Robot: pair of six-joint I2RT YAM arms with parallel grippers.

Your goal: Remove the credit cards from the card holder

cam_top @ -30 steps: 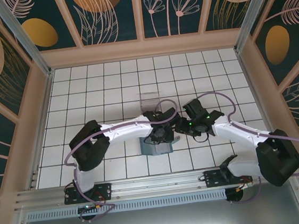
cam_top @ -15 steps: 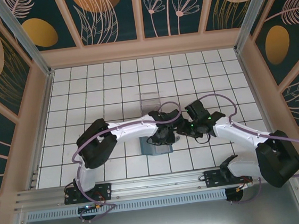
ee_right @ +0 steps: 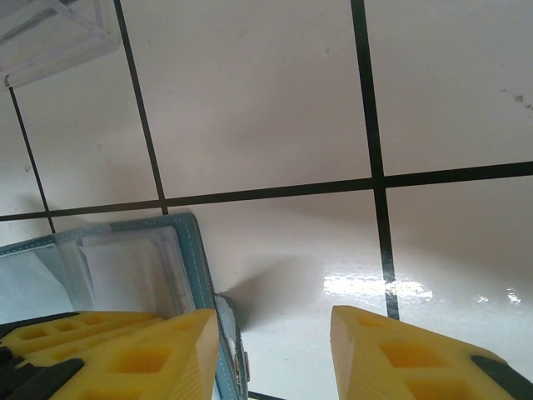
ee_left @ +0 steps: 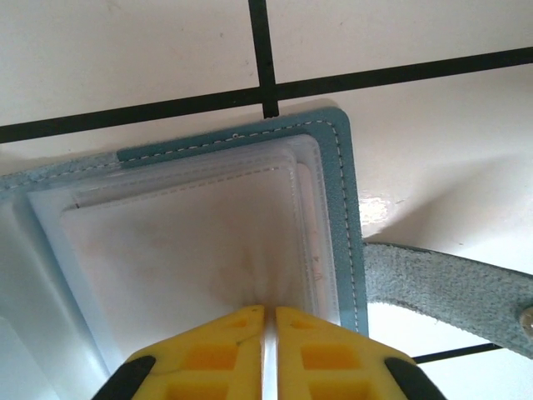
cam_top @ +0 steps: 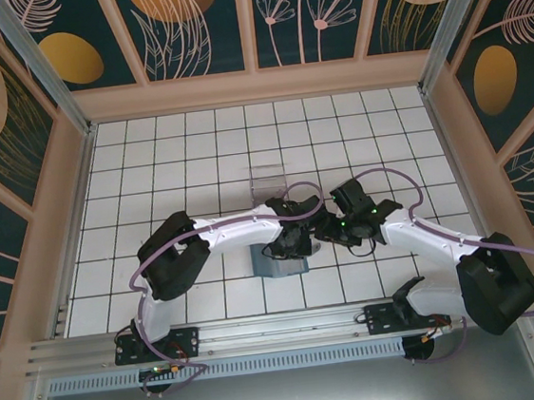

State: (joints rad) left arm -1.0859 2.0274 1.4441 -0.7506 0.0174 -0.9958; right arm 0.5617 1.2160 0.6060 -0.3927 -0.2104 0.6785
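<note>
In the top view, the left arm (cam_top: 241, 227) covers the far part of the card holder (cam_top: 280, 266). In the left wrist view, the picture's edges cut off the card holder's left and lower parts and the end of its strap (ee_left: 450, 287). We cannot identify the thin pale strip between the fingers of the left gripper (ee_left: 268, 312). In the right wrist view, the picture's corner crops the clear box (ee_right: 42, 33).
</note>
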